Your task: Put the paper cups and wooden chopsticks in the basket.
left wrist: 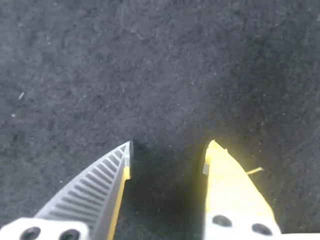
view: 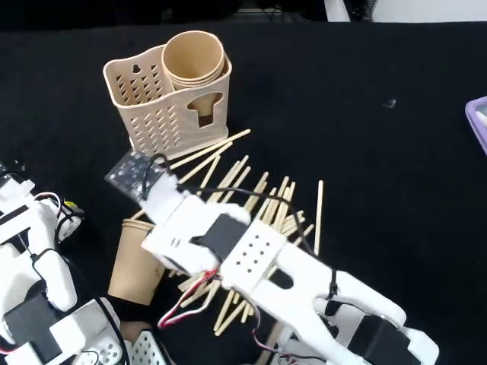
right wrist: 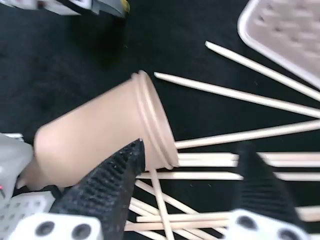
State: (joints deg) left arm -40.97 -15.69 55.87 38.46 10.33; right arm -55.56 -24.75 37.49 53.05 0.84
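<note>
A beige perforated basket (view: 163, 106) stands at the back left with stacked paper cups (view: 193, 57) inside it. Another paper cup (view: 137, 262) (right wrist: 95, 135) lies on its side on the black cloth. Many wooden chopsticks (view: 262, 198) (right wrist: 240, 95) are scattered beside it. My right gripper (view: 137, 176) (right wrist: 192, 150) hangs open just above the lying cup's rim and the chopsticks, holding nothing. My left gripper (left wrist: 167, 150) (view: 68, 209) is open over bare cloth at the left. Its yellow-tipped fingers (right wrist: 122, 6) show beyond the cup.
A purple container (view: 478, 122) sits at the right edge of the table. The basket's corner (right wrist: 285, 30) is close to the right gripper. Bare black cloth stretches across the back right.
</note>
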